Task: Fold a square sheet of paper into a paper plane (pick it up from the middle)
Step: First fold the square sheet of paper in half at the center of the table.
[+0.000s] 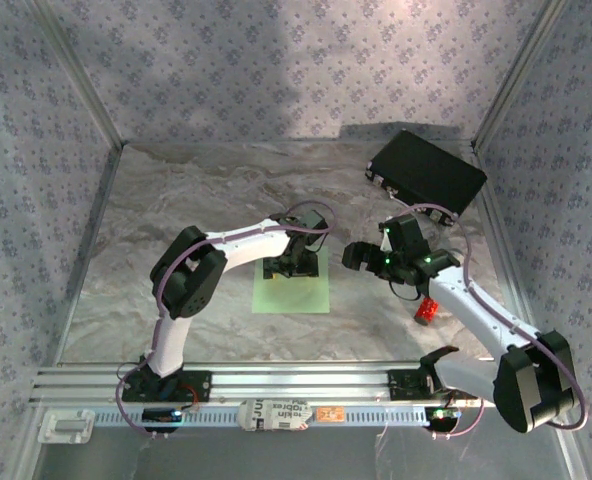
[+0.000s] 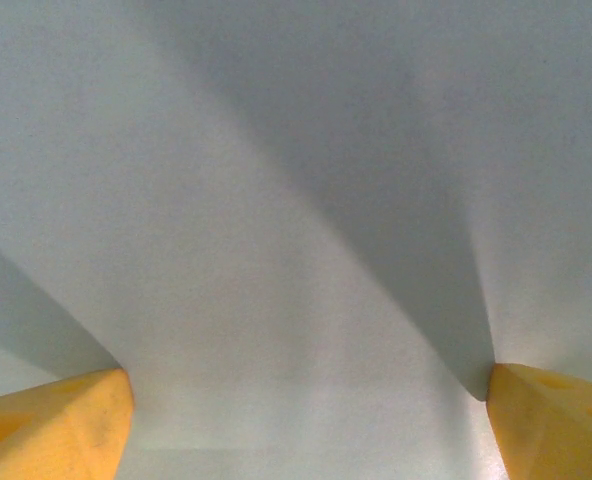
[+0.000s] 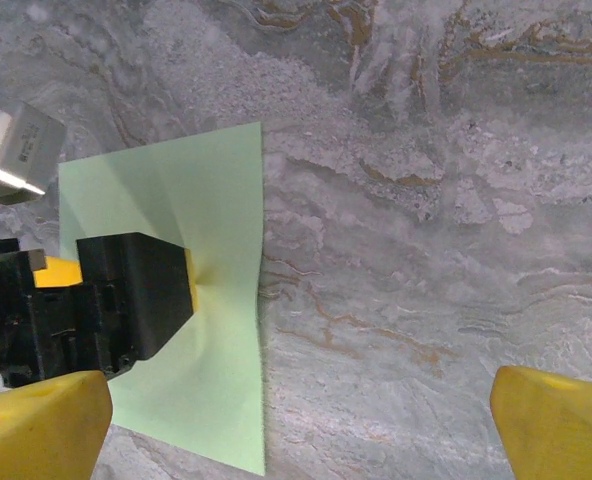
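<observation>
The table (image 1: 176,230) is grey and marbled, veined with brown. A pale green sheet (image 1: 296,297) lies near its middle. A black case (image 1: 426,172) sits in the far right corner, askew to the edges, and a small red cylinder (image 1: 427,312) rests nearer, on the right.

There is one sheet of green paper (image 1: 291,297), one black case (image 1: 426,173), one small red cylinder (image 1: 427,312) and one printed roll (image 1: 276,414). Two robot arms, a left arm (image 1: 188,280) and a right arm (image 1: 481,305), share one table (image 1: 176,220).
</observation>
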Robot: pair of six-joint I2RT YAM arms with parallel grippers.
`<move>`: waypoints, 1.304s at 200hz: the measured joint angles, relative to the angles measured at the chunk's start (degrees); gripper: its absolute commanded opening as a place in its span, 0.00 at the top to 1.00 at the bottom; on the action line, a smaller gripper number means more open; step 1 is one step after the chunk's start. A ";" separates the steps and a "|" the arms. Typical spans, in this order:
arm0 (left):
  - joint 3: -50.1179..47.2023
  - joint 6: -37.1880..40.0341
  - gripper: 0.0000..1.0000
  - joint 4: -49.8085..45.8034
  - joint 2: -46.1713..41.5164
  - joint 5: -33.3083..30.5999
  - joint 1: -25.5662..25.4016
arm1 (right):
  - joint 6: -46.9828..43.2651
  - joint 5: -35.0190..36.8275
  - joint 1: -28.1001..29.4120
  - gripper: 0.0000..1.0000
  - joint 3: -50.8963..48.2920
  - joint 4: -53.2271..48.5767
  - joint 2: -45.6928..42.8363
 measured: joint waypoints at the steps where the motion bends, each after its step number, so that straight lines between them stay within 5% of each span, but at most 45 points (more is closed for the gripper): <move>1: 0.00 0.00 0.12 0.00 0.00 0.00 0.00 | 0.00 0.00 0.00 0.01 0.00 -0.04 0.11; 108: -0.52 0.02 0.12 0.68 -0.39 -0.17 -0.11 | 0.09 3.06 -0.15 0.01 0.85 -1.36 0.52; 261: -2.47 1.62 0.52 2.69 -1.90 -0.09 -0.11 | 1.14 5.51 -0.92 0.01 -2.95 4.98 -4.07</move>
